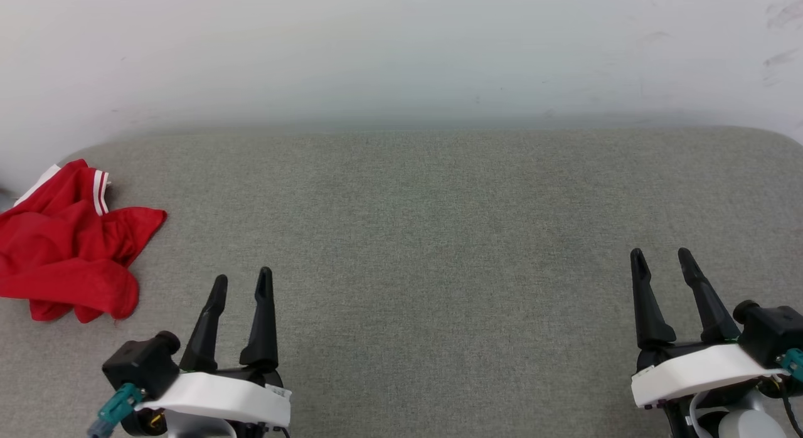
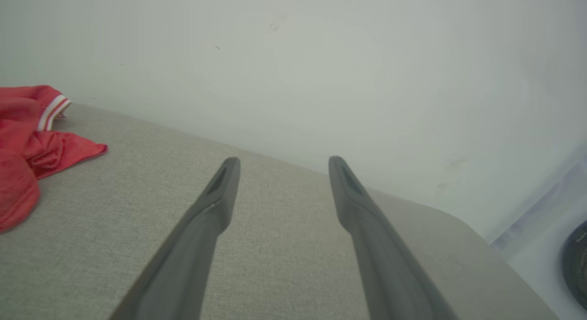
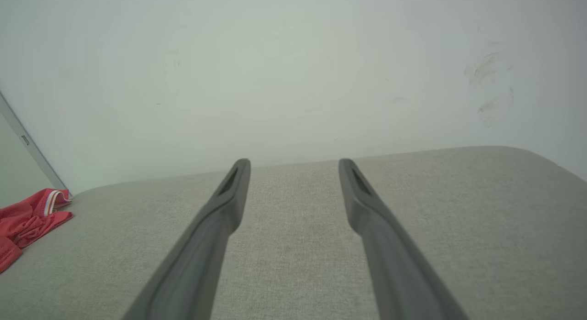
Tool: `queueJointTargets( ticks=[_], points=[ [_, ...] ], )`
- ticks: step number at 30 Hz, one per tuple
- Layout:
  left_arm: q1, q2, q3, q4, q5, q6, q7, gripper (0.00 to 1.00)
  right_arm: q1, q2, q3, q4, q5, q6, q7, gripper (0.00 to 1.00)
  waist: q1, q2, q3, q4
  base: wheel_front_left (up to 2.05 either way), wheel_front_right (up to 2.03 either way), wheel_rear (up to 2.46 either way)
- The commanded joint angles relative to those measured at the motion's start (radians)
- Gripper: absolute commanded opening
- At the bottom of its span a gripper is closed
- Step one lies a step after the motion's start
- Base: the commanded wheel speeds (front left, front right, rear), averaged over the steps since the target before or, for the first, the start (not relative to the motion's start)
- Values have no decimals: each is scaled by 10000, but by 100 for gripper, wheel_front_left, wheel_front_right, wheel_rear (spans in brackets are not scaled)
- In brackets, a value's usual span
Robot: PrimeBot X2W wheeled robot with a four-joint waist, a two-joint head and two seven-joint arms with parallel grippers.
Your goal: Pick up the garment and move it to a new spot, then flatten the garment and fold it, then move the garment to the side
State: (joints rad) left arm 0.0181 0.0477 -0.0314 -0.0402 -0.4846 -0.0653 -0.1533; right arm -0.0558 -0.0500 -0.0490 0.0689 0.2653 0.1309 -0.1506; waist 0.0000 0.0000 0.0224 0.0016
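Left gripper (image 1: 243,275) and right gripper (image 1: 660,253) at near edge, fingers spread apart, both empty, over the grey cushion (image 1: 408,237). Red shirt (image 1: 69,256) lies crumpled at cushion's left edge (striped trim up), nearer the left gripper. White wall (image 1: 401,49) behind.

Bright, even, soft light; faint shadows; slight wide-angle haze.

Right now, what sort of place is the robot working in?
Probably a bare indoor test corner for folding clothes: a wide grey fabric-covered surface against a plain, scuffed white wall, with a crumpled red shirt at its left edge.
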Motion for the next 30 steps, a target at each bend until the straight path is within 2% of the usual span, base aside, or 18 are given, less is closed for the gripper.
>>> queueJointTargets(
  ticks=[1,12,22,30],
  points=[
    [53,25,-123,-124,424,51,-97,100,29,-7,46,-81,-362,-2,-121,100,0,0,-8,-2,0,0,0],
    [137,266,-659,87,1834,534,-362,100,102,-7,59,-76,-1826,-2,-382,100,0,0,-2,0,0,0,0],
    [134,399,-926,126,2621,1082,-570,100,93,-6,179,-257,-2951,-2,-604,100,0,0,15,-9,0,0,0],
    [265,188,-608,-60,2580,714,-741,100,168,-5,235,-335,-2759,-4,-768,100,0,0,49,3,0,0,0]
  ],
)
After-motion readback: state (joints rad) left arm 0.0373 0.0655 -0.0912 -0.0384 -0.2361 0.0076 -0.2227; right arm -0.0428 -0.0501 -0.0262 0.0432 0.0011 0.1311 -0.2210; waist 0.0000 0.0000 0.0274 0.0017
